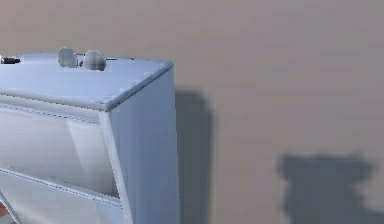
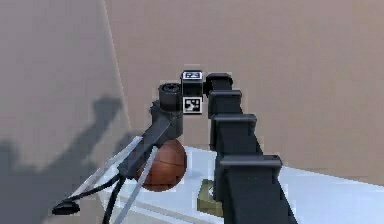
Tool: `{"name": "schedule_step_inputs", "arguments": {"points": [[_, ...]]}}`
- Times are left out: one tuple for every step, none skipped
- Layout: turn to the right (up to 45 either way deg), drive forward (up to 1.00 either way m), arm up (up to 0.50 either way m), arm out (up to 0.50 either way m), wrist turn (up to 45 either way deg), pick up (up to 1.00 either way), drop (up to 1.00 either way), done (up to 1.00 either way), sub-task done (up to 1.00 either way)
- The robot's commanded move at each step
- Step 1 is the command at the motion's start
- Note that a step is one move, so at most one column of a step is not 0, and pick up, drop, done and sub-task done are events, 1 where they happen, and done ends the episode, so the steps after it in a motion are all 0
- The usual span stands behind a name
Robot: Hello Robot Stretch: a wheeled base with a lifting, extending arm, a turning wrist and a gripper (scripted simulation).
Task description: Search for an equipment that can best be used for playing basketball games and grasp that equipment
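Basketball [image 2: 165, 166] is the thing you are after, and the orange-brown ball with dark seams in the arm side view fits that name. It shows low in that view, right beside the base of the jaws, with the pale surface [image 2: 330, 195] close behind and under it. The largest thing around is the tan wall [image 1: 280, 70]. Against it stands a pale blue cabinet [image 1: 140, 130] with drawer fronts, which I judge to be the piece whose top carries the ball. The arm [image 2: 240, 150] reaches out over that surface, most likely so that the jaws meet the ball from the side instead of from above. You cannot tell whether the jaws have hold of the ball or only lie near it, because the surface is so close beneath it, and you cannot tell how the jaws stand either. Smaller things are the two white marker squares [image 2: 190, 102] at the arm's end, a small olive block [image 2: 209, 196] beside the arm, and two pale rounded lumps [image 1: 67, 57] on the cabinet top.
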Motion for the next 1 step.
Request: {"name": "schedule_step_inputs", "arguments": {"points": [[0.0,0.0,0.0,0.0,45.0,0.0,0.0,0.0,0.0]]}}
